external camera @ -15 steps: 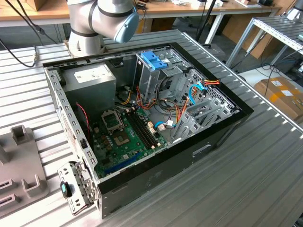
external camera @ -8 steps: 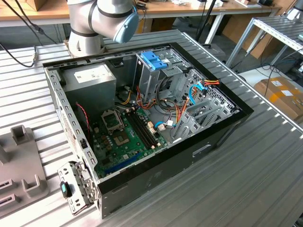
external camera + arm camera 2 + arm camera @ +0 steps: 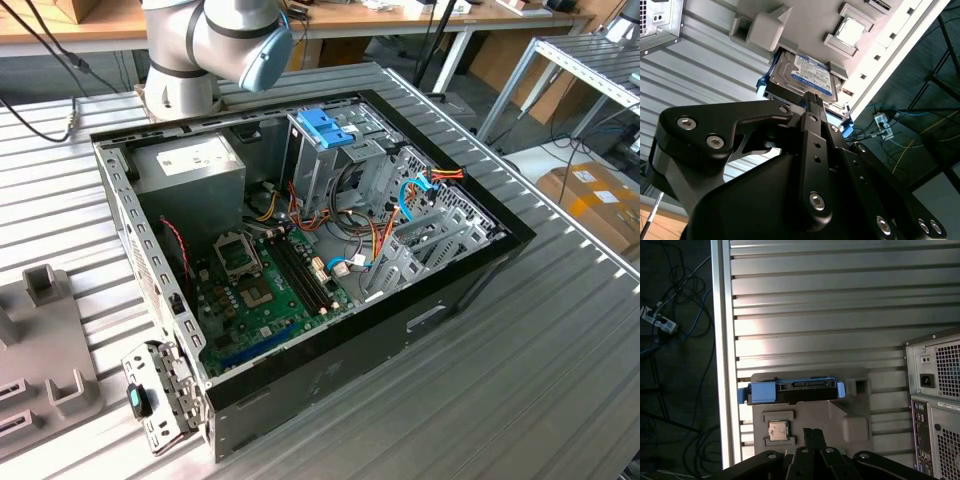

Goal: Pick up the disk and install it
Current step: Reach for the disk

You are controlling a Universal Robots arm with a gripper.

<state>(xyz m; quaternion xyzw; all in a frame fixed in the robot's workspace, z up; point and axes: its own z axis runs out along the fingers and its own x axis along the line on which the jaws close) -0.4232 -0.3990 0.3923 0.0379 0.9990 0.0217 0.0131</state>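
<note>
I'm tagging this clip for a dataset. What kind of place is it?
Probably a robotics lab or test workshop. A robot arm is mounted by an opened computer case on a ribbed metal table, and workbenches and a cardboard box stand around it.

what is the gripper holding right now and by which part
Nothing is held: the gripper hangs empty, jaws shut, over the grey fixture where the disk lies.

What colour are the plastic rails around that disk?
Light blue. The rails on the disk show best in the first wrist view.
</note>
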